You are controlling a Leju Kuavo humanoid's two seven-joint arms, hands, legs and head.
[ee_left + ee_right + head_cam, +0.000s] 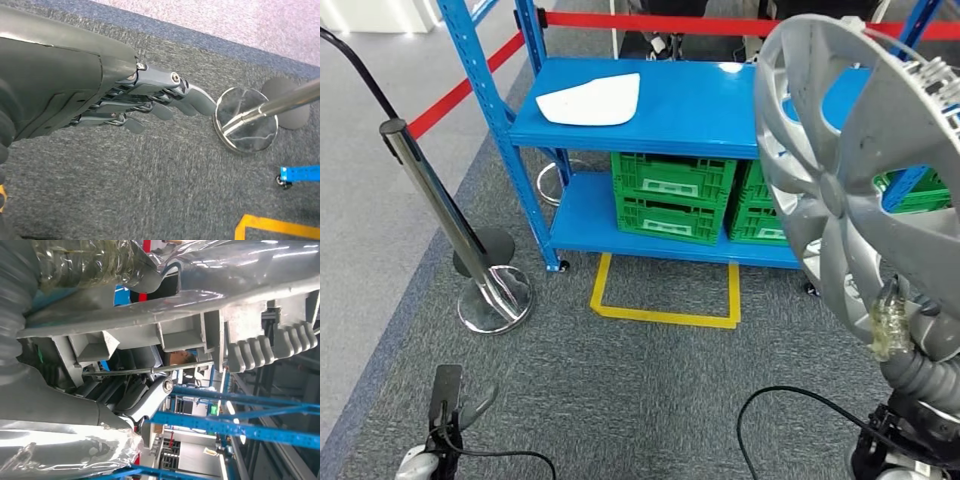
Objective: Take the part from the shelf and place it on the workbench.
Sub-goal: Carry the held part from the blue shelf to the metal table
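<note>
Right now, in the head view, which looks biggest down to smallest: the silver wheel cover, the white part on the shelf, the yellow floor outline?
1. silver wheel cover, though it is nearest the camera.
2. yellow floor outline.
3. white part, lying farthest back on the blue shelf.

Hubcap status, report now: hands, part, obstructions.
Right hand grips the silver hubcap, lifted off the blue shelf. Left hand hangs free over carpet, holding nothing. Stanchion post stands to the left.
</note>
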